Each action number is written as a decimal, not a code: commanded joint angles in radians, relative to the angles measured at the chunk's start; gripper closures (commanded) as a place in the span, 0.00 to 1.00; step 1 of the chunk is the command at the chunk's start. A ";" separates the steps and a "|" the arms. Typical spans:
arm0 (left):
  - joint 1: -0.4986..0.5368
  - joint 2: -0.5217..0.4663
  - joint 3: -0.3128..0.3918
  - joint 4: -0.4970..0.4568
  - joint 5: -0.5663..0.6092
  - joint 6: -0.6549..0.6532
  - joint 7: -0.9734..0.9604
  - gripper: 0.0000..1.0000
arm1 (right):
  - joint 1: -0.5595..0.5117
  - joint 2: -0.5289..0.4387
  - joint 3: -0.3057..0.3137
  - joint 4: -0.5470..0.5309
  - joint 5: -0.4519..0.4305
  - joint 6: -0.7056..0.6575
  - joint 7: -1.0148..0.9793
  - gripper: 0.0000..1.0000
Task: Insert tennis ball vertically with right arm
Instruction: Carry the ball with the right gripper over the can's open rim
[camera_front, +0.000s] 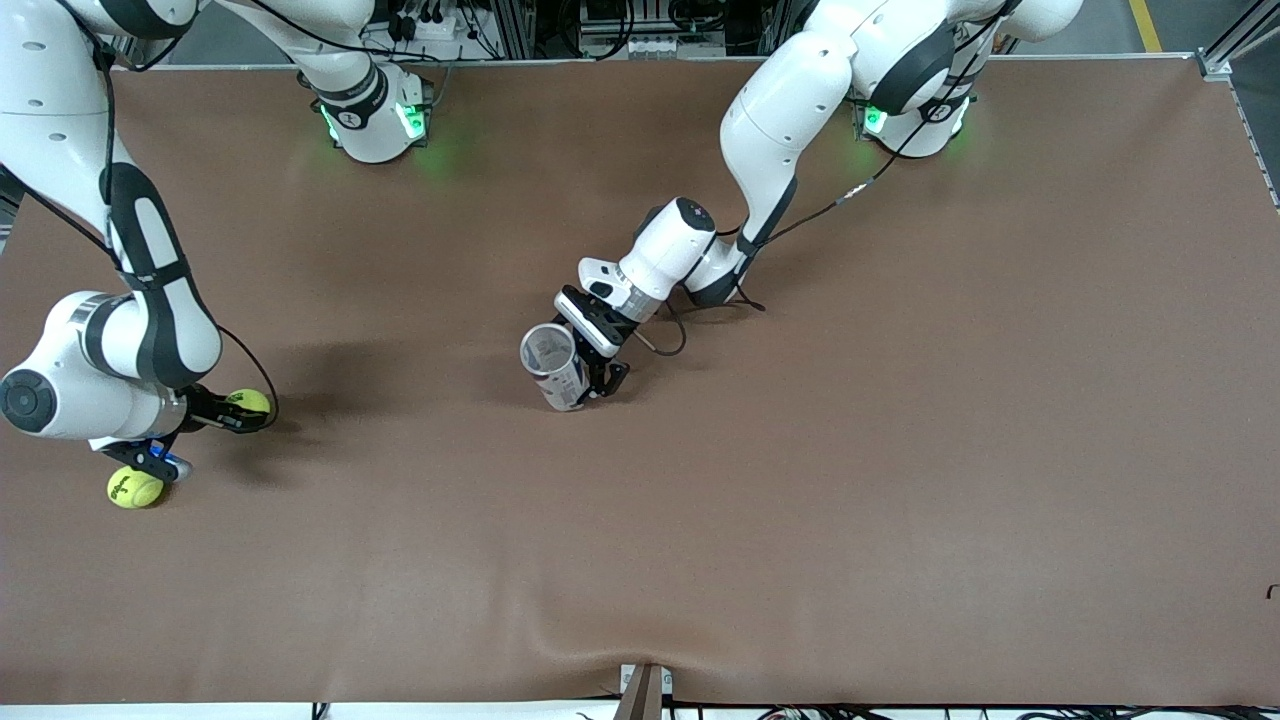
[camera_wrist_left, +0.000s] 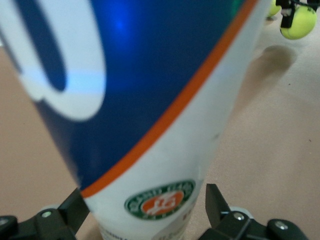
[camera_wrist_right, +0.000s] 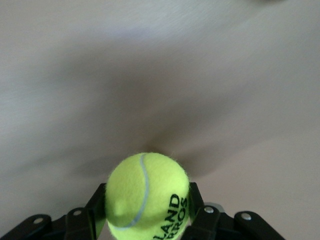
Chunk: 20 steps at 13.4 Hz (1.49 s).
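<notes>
holding a tennis ball (camera_wrist_right: 146, 196) between its pads, the right gripper (camera_front: 232, 410) hangs over the right arm's end of the table; in the right wrist view the fingers (camera_wrist_right: 95, 207) press against both sides of the ball, so it looks firmly pinched. a second tennis ball (camera_front: 134, 487) lies loose on the brown table (camera_front: 900, 450), just beside that gripper and nearer the front camera.

the left gripper (camera_front: 598, 375) is at mid-table, open around a tennis ball can (camera_front: 553, 366) near its base. the can stands roughly upright, tilted a little, with its open mouth facing up.

what the coming move turns on: the can's mouth lies well apart from the held ball, toward the left arm's end of the table. the can's long axis runs near vertical, so the ball would probably need to be carried across until it sits directly over the opening, then lowered straight down that axis. the slight tilt of the can could make the ball catch on the rim if the approach is off centre.
</notes>
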 joint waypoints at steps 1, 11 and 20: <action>0.001 -0.030 0.007 -0.035 0.005 -0.001 0.005 0.00 | 0.009 -0.032 0.116 0.113 0.077 -0.169 0.209 1.00; -0.011 -0.026 0.015 -0.004 0.007 -0.001 0.008 0.00 | 0.026 -0.192 0.561 0.150 0.180 -0.220 0.997 1.00; -0.022 -0.026 0.016 -0.007 0.005 -0.001 0.009 0.15 | 0.165 -0.164 0.596 0.132 0.114 -0.150 1.179 1.00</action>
